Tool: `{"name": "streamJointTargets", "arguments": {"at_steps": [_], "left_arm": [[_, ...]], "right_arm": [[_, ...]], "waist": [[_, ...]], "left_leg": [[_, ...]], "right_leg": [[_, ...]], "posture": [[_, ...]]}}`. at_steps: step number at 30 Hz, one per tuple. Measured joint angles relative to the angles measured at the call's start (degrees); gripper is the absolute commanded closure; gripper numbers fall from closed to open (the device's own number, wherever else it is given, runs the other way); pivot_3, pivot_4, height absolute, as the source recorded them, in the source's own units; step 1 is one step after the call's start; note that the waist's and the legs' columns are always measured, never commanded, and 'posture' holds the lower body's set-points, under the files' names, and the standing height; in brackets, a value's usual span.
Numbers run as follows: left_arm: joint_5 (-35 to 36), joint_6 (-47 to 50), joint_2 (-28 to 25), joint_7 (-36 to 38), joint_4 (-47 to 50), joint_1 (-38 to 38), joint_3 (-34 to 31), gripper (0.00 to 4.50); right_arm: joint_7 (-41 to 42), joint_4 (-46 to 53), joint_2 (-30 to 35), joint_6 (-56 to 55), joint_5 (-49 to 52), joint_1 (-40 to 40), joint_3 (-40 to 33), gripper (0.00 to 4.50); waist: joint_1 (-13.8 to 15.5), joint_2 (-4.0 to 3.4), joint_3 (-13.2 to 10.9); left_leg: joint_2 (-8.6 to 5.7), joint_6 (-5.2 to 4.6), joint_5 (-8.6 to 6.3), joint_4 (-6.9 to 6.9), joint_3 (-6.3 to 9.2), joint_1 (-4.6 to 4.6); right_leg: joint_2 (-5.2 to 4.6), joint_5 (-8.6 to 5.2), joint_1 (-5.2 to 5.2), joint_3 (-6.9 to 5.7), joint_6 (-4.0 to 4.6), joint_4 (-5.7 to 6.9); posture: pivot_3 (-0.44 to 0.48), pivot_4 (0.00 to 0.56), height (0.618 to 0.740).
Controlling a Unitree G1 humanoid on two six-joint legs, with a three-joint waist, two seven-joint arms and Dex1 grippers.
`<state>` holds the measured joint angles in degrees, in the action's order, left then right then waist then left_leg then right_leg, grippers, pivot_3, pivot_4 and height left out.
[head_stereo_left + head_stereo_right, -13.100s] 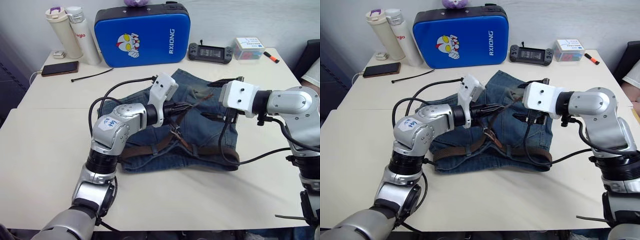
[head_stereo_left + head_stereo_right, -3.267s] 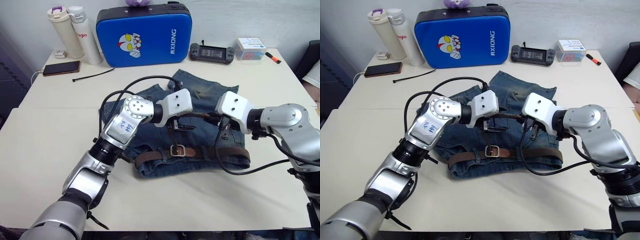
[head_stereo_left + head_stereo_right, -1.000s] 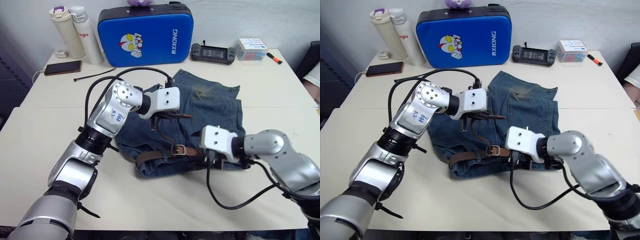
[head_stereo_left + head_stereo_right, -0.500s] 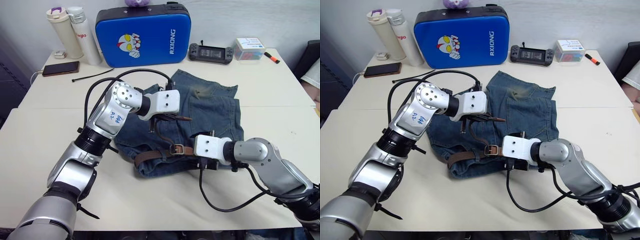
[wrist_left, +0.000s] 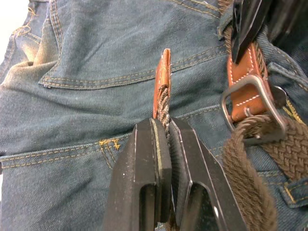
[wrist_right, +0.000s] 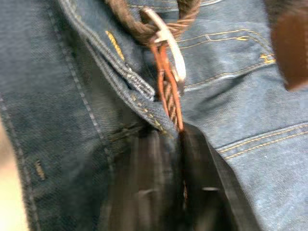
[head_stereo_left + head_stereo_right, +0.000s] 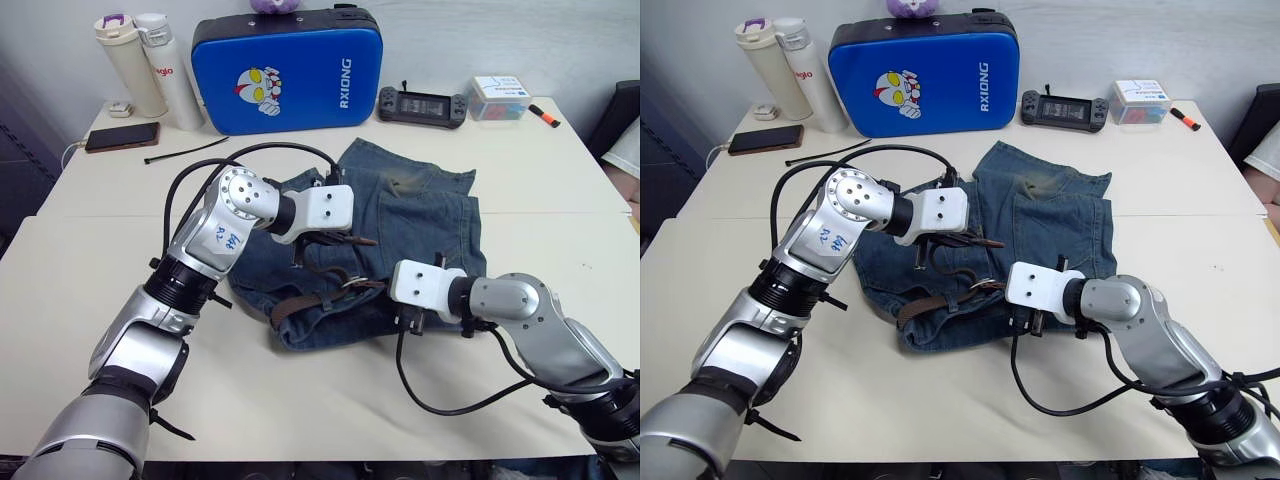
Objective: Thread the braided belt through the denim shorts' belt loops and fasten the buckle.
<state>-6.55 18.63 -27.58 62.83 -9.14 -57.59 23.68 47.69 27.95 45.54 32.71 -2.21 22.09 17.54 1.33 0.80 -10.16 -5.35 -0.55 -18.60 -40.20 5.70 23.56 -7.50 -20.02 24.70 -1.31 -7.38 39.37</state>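
A: The braided belt [image 7: 322,297] lay along the waistband of the denim shorts [image 7: 425,215], near the middle of the cream table [image 7: 90,290]. Where did we have hold of it?

B: At two places. Our left gripper [image 5: 165,129] was clamped tight on the belt's free tip, the tan leather end sticking out just past the black fingers [image 5: 144,168]. In the left wrist view that tip stood edge-on above the denim, near a stitched pocket.

A: And our right gripper [image 6: 179,132]?

B: Its two fingers were pressed close together on the tan leather tab next to the buckle [image 6: 166,41], along with a fold of the waistband. From the head views we saw the right gripper [image 7: 1025,320] down at the near edge of the shorts, with the buckle [image 7: 985,286] just beside it, tilted up off the cloth.

A: Was the prong through the strap?

B: We could not tell. In the left wrist view the buckle [image 5: 250,108] sat on its leather tab with brown braid passing under its frame.

A: What stood behind the shorts?

B: The blue case [image 7: 285,70] upright at the far edge, two bottles [image 7: 145,65] and a phone [image 7: 120,136] to its left, a black cable tie [image 7: 185,150] well apart from the shorts, and a handheld console [image 7: 420,103] on the far right.
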Motion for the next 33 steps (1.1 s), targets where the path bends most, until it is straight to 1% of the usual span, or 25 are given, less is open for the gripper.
{"name": "streamJointTargets", "arguments": {"at_steps": [8,14,19,23,29,33], "left_arm": [[-0.42,0.02,-4.68,5.71,3.92,0.02,0.69,4.50],[-2.21,-2.09,-7.22,8.07,3.99,0.00,2.15,4.50],[-3.25,-3.97,-6.70,7.87,3.42,0.00,2.32,4.50],[-4.01,-5.09,-4.85,7.62,1.66,-0.01,2.88,4.50],[-4.86,-6.91,-3.48,7.32,1.41,-0.13,3.40,4.50],[-4.98,-6.47,-1.70,6.86,0.40,-0.26,3.38,4.50]], "right_arm": [[-2.91,0.03,-2.01,2.56,-0.18,0.17,-0.12,4.47],[-3.50,0.11,-2.08,3.72,-0.17,0.72,-0.14,4.47],[-3.66,0.55,-2.08,4.23,-0.17,1.18,-0.14,4.47],[-4.02,1.24,-2.11,5.09,-0.16,2.22,-0.14,4.47],[-4.04,1.61,-2.12,6.03,-0.13,2.34,-0.14,4.47],[-4.04,1.78,-2.17,6.21,-0.13,2.39,-0.14,4.47]], "waist": [[-0.11,0.00,0.00],[-0.09,0.00,0.00],[-0.07,0.00,0.00],[-0.07,0.00,0.00],[-0.07,0.00,0.00],[-0.07,0.00,0.00]], "left_leg": [[0.00,0.00,0.00,0.00,0.00,0.01],[-0.01,0.00,0.00,-0.01,0.00,0.01],[-0.02,0.00,0.00,-0.02,0.00,0.01],[-0.01,0.00,0.00,-0.01,0.00,0.01],[-0.01,0.00,0.00,-0.01,0.00,0.02],[-0.02,0.00,0.00,-0.02,0.00,0.02]], "right_leg": [[0.00,0.00,0.05,0.03,0.00,0.07],[0.00,0.00,0.04,0.03,0.00,0.08],[0.00,0.00,0.05,0.03,0.00,0.08],[0.00,0.00,0.06,0.02,0.00,0.09],[0.00,0.00,0.07,0.02,0.00,0.10],[0.00,0.00,0.07,0.02,0.00,0.10]], "posture": [[0.000,0.150,0.677],[0.000,0.150,0.677],[0.000,0.150,0.677],[0.000,0.150,0.677],[0.000,0.150,0.677],[0.000,0.150,0.677]]}}
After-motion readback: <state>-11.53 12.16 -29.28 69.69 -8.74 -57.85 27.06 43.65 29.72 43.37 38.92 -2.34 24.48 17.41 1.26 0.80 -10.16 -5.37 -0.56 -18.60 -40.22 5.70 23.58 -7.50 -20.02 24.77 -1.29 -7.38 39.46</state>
